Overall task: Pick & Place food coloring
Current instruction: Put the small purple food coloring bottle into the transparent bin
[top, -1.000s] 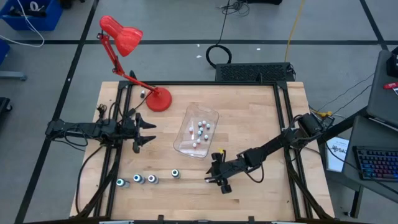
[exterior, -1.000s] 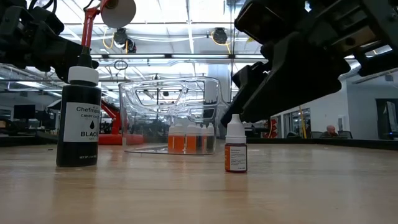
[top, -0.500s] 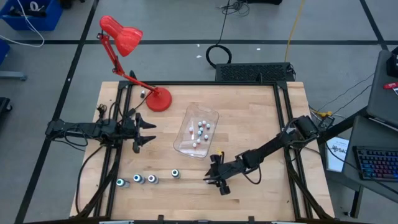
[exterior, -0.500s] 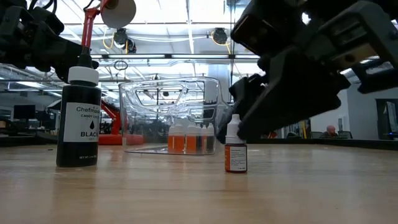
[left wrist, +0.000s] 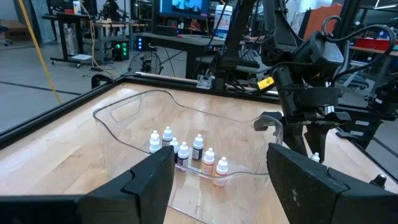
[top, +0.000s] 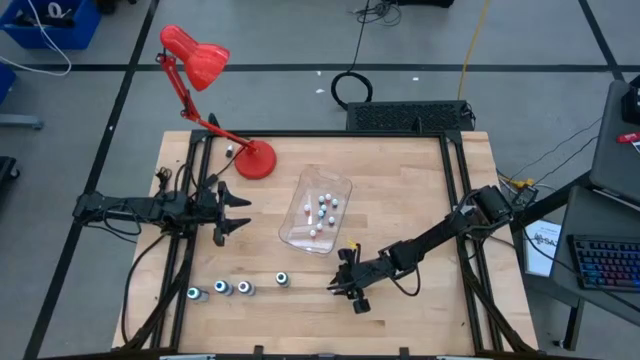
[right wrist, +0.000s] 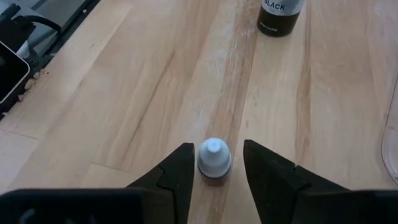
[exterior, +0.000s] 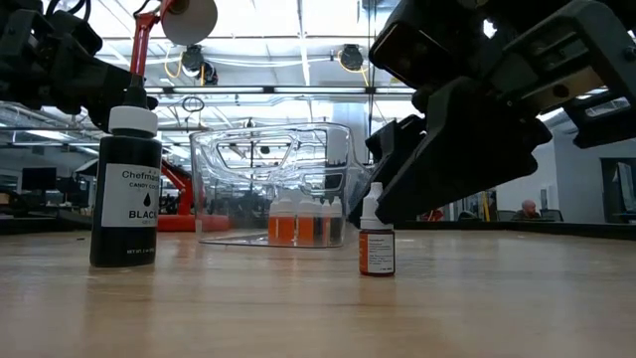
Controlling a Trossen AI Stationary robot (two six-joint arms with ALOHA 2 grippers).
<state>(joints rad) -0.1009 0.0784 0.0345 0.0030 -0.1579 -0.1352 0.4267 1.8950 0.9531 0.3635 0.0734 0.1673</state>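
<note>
Our left pincer (top: 232, 212) waits spread at the counter's (top: 400, 190) left. Four dark bottles (top: 236, 288) line the near edge; several small ones sit in the tub (top: 300, 228). Our right pincer (right wrist: 215, 163) flanks a lone small bottle (right wrist: 214, 158), not yet clamped.

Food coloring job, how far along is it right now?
Partly done: a cluster of small bottles already sits in the clear tub. In hand: the right gripper straddles one small bottle upright on the table, jaws not yet touching it. Left: that bottle and four larger bottles in a row. The left gripper waits open.
</note>
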